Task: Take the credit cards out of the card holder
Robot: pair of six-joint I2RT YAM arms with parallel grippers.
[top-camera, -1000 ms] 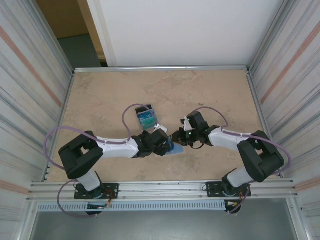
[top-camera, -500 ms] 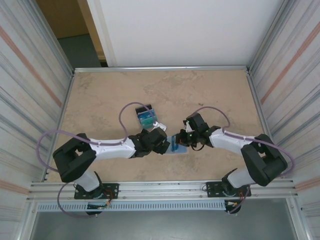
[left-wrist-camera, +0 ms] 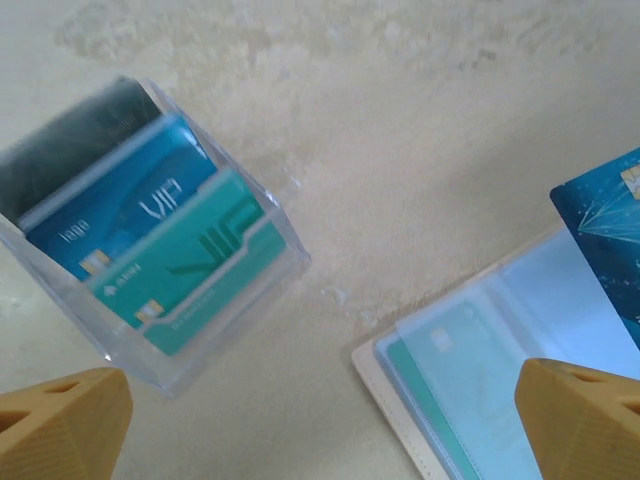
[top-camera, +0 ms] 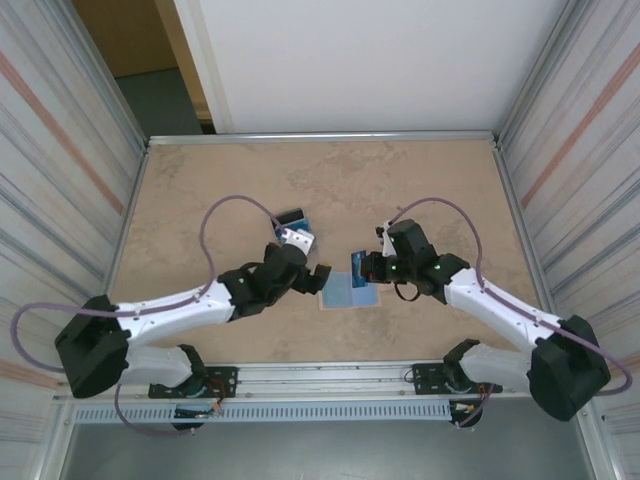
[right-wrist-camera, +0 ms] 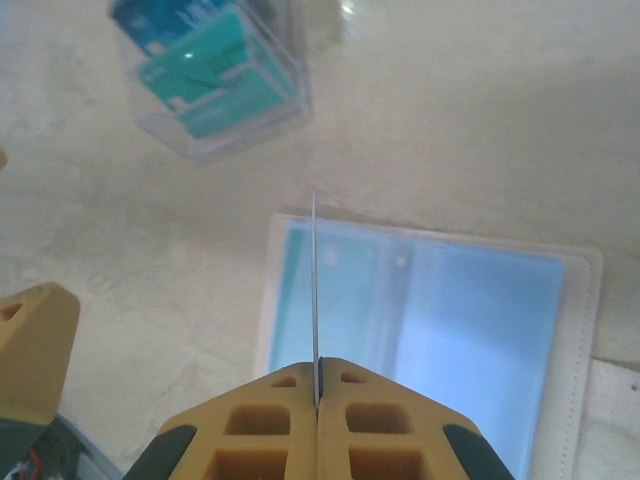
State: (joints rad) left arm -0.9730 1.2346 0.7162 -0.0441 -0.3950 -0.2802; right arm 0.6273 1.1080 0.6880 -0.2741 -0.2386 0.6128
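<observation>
The card holder lies open flat on the table, tan edge and light-blue inner faces up, with a pale teal card showing under a clear pocket. My right gripper hangs over the holder's right side, shut on a dark blue credit card. That card stands edge-on in the right wrist view and shows its blue face in the left wrist view. My left gripper is open just left of the holder, its fingers wide apart with nothing between them.
A clear plastic box holding black, blue and teal cards stands behind and left of the holder, close to the left gripper. The tan table is bounded by metal walls on both sides.
The left gripper has risen and stayed open. The right gripper has lifted the blue card clear of the holder, which now lies uncovered.
</observation>
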